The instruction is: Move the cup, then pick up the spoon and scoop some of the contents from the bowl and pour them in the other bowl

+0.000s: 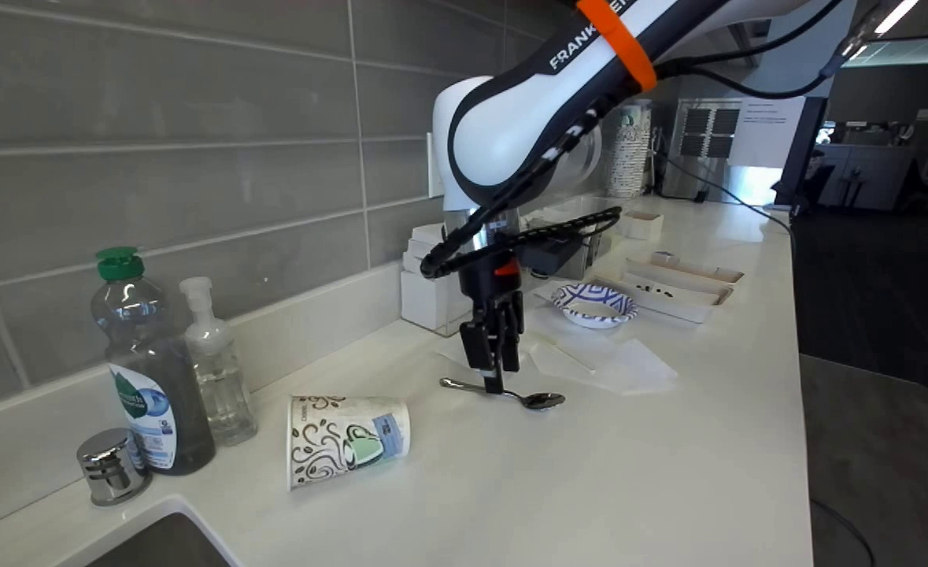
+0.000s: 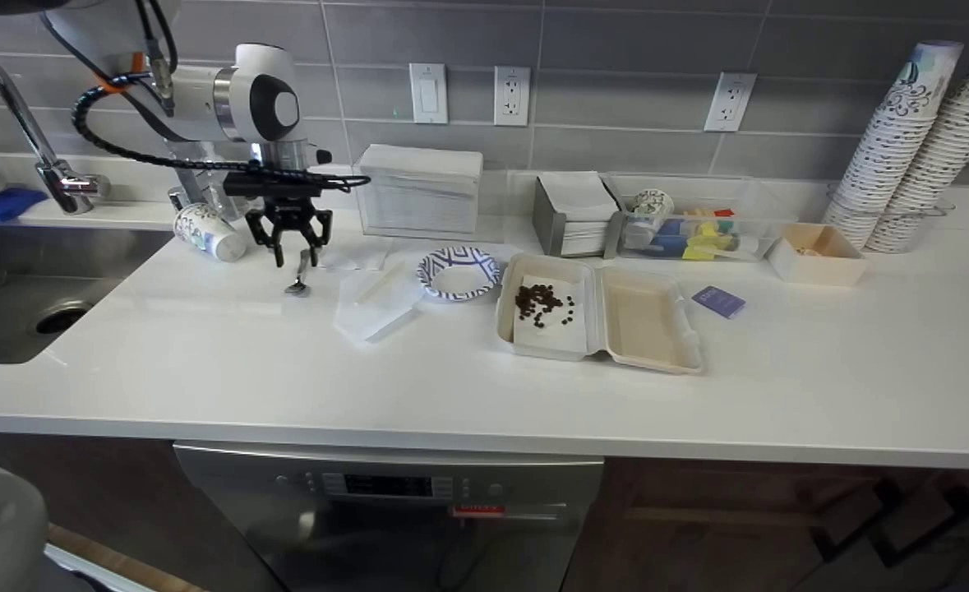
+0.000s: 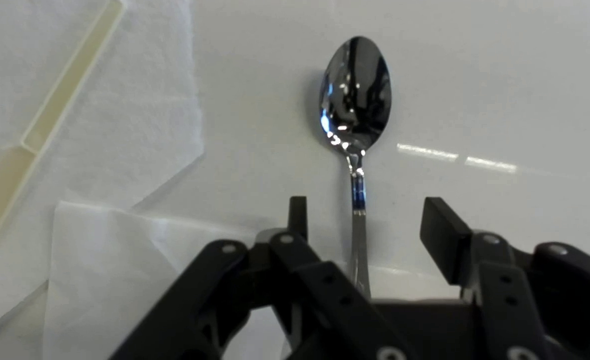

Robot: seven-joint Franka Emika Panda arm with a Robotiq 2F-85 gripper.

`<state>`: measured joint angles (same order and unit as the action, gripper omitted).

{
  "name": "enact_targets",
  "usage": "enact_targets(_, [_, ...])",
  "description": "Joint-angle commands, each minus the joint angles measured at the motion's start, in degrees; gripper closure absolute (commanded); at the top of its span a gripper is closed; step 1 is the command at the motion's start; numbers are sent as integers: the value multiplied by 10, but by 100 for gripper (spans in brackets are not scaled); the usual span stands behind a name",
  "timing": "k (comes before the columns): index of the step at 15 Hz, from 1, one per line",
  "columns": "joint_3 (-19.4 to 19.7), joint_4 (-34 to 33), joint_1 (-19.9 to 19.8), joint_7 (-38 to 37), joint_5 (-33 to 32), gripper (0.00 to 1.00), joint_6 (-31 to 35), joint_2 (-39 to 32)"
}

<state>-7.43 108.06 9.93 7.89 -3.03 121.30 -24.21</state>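
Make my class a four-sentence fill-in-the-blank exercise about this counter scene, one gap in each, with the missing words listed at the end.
1. The cup lies on its ____, not upright.
2. The hand is ____, not shut on the spoon.
3. The bowl is patterned in ____ and white.
4. The labelled bottle has a ____ cap.
Missing words: side; open; blue; green.

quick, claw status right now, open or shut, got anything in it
Claw: open, holding nothing; in the wrist view the spoon shows between its jaws with a gap on each side.
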Motion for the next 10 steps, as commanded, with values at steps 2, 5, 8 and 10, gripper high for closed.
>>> enact_targets(2, [-2,-29,9,-16,-19,36,-5,-31])
enact_targets(5, [-1,-39,16,-20,-24,42,-11,-43])
enact_targets(8, [0,-39,18,-25,-29,53,-9,-48])
enact_targets(10, [2,-40,18,-25,-36,67,-7,-49])
